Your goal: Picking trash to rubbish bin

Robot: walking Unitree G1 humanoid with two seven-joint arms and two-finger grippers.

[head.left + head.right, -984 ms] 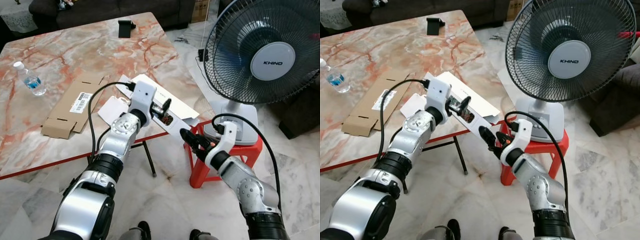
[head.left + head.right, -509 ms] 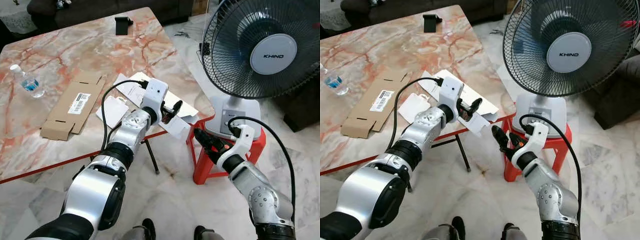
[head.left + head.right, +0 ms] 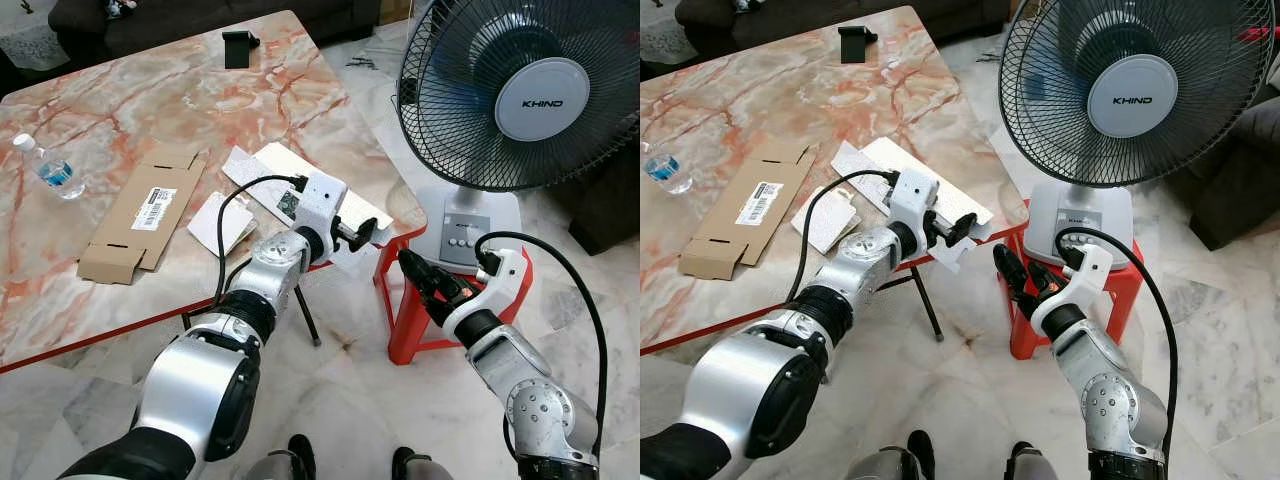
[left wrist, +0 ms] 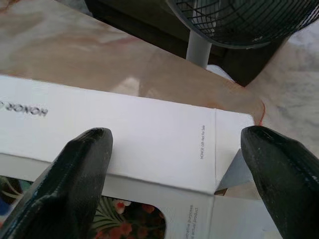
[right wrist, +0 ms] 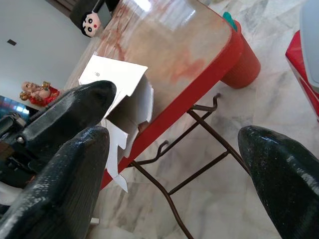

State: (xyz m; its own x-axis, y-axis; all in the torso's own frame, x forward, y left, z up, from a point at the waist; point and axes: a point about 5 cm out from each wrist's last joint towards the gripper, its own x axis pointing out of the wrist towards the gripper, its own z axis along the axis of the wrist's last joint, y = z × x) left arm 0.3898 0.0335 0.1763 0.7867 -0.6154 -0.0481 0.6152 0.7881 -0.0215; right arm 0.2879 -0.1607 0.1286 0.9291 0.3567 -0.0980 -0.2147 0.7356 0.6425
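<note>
Left tool [image 3: 352, 236], fingers spread over the white carton [image 4: 149, 144] at the surface [image 3: 180, 110] edge; we see right tool [image 3: 425, 283] released beside the red stool [image 3: 410, 330].

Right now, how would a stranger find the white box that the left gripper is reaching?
Start at the marble table and go to its corner nearest the fan. The white box lies flat there, partly over the edge, at the left gripper. Unlike the brown cardboard beside it, it is white and long.
</note>
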